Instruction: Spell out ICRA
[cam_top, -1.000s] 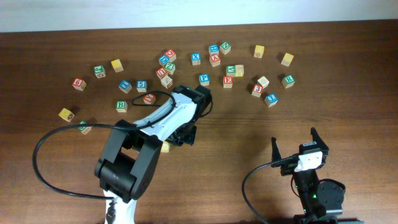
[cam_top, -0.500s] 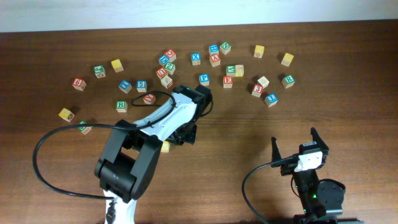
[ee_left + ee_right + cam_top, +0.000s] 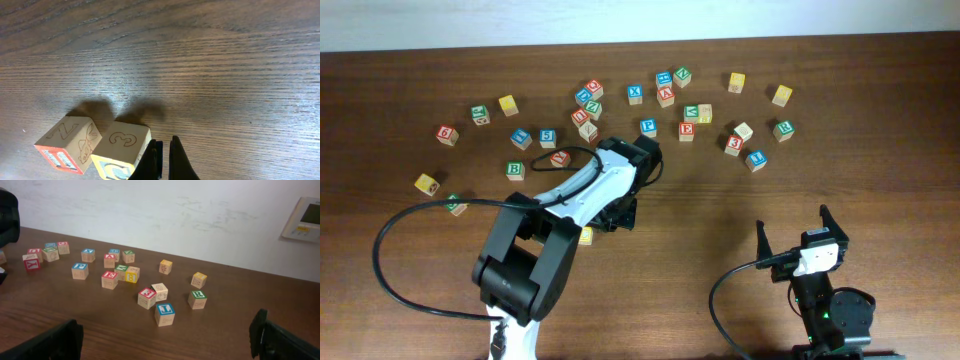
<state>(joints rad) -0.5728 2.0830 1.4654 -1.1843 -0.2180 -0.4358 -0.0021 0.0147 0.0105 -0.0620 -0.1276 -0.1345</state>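
Looking first at the left gripper, we found its fingers pressed together with nothing between them. Their tips stood right beside a cube carved with a 3; whether they touched it we could not tell. That cube sat against a second one, a cube carved with a Z, red on its front face. From above, the left arm covered most of this spot, and only a yellow-faced block peeked out at its edge. The right gripper sat well apart, toward the near edge of the table, its jaws spread wide and empty. Farther back lay the scattered cubes. Among them the green "R" stood on the right, near a red "3" cube, and the red "A" stood toward the back.
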